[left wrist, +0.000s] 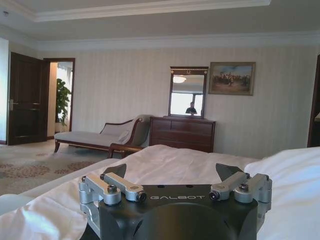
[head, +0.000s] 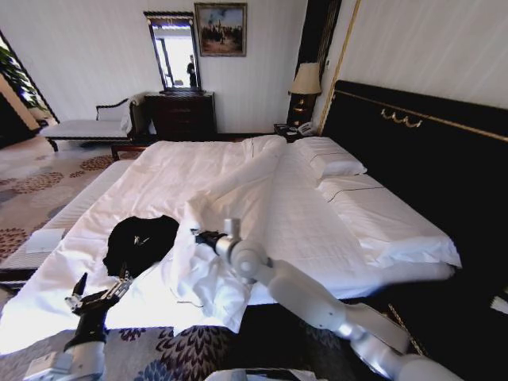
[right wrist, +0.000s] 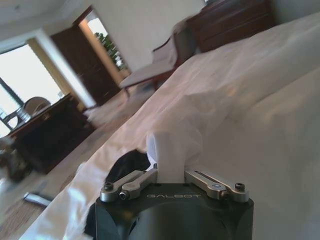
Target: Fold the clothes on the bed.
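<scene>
Nothing folded yet: black T-shirt (head: 141,242) lay crumpled on bed (head: 381,214). Right tool (head: 208,237) clenched on white duvet (head: 230,190); left tool (head: 99,295) released, hovering near.

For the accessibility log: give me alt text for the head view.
A black T-shirt lies crumpled near the foot of a large white bed. The right claw sits at a bunched fold of the white duvet beside the shirt, while the left claw hovers open at the bed's near edge below it.

Black T-shirt (head: 141,242); white bed (head: 262,198); dark headboard (head: 429,159), gold trim; floral carpet (head: 36,186).
</scene>
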Controlling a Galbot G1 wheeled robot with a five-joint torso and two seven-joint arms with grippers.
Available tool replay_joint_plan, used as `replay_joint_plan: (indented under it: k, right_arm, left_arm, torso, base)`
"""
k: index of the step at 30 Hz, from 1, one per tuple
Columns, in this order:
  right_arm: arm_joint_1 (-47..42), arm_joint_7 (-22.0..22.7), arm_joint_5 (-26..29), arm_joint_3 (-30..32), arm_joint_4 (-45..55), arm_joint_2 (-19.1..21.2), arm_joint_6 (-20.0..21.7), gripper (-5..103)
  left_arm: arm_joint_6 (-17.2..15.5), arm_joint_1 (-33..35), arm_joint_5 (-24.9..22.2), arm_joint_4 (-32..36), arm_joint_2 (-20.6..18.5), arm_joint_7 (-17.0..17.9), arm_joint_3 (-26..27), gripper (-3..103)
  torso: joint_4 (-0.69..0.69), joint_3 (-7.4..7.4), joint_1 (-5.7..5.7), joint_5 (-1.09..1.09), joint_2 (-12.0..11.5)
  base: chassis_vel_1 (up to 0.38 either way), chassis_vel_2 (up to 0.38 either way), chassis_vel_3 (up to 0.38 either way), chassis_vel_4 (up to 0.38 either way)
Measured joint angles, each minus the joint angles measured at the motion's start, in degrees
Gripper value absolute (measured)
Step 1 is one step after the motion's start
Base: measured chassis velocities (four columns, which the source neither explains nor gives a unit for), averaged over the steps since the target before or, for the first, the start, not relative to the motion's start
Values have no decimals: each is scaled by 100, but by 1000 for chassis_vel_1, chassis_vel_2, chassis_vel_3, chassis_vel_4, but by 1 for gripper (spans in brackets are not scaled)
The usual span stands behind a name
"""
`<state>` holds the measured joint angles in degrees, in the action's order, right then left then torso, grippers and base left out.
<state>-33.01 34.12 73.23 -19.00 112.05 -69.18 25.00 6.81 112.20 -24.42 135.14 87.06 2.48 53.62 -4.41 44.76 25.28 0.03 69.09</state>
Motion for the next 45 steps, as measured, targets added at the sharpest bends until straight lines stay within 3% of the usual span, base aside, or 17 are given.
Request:
replay_joint_plan:
  k: [4, 5, 9, 10, 14, 17, 19, 20, 24, 28, 39, 45]
  right_arm:
    - [-777, -121, -55, 914, 660, 816, -5, 1]
    - [-777, -121, -55, 914, 660, 816, -5, 1]
    - [-2173, -408, -292, 2363, 1215, 1449, -21, 1]
    - [-2173, -408, -292, 2363, 1215, 1449, -21, 1]
    - [-3275, -526, -684, 3533, 1414, 1686, -162, 1]
    - [-3638, -460, -1021, 3772, 1443, 1699, -253, 1]
    - [-4020, -178, -1353, 3966, 1489, 1651, -329, 1]
    - [-4020, -178, -1353, 3966, 1489, 1651, -329, 1]
    - [-4399, 549, -1603, 4080, 1484, 1411, -413, 1]
    - [-4588, 765, -1803, 4206, 1387, 1251, -557, 1]
    - [-5870, 1204, -1742, 5649, 1786, 1278, -549, 1]
    - [-6324, 1456, -1864, 5952, 1863, 1223, -463, 1]
  left_arm:
    - [-9, -1, 11, 17, -18, 0, -5, 100]
    - [-9, -1, 11, 17, -18, 0, -5, 100]
    - [-18, -17, 45, 18, -26, 0, -63, 100]
    - [-18, -17, 45, 18, -26, 0, -63, 100]
    - [-47, -68, 156, -9, -25, 0, -189, 100]
    - [-55, -92, 199, -28, -22, 0, -231, 100]
    - [-66, -111, 228, -35, -19, 0, -261, 100]
    - [-66, -111, 228, -35, -19, 0, -261, 100]
    - [-69, -130, 239, -57, -14, 0, -254, 100]
    - [-71, -131, 196, -93, -17, 0, -226, 100]
    - [-82, -379, -31, -533, -42, 3, -259, 100]
    - [-82, -457, -68, -607, -119, 6, -245, 100]
  torso:
    - [-1, 0, 0, -1, 0]
    - [-1, 0, 0, -1, 0]
    - [-3, -1, -1, 0, 0]
    - [-3, -1, -1, 0, 0]
    - [-2, -1, -1, -1, 1]
    - [-1, -1, -1, -1, 1]
    - [-2, -1, -1, -2, 1]
    - [-2, -1, -1, -2, 1]
    - [-1, -1, -1, -3, 1]
    - [-1, 0, -1, -2, 0]
    - [-1, 0, -1, -4, 0]
    - [-1, -1, -1, -3, 1]
  base:
    - [0, 0, 0, 0]
    - [0, 0, 0, 0]
    - [0, 0, 0, 0]
    - [0, 0, 0, 0]
    - [0, 0, 0, 0]
    - [0, 0, 0, 0]
    - [0, 0, 0, 0]
    - [0, 0, 0, 0]
    - [0, 0, 0, 0]
    - [0, 0, 0, 0]
    - [0, 0, 0, 0]
    - [0, 0, 0, 0]
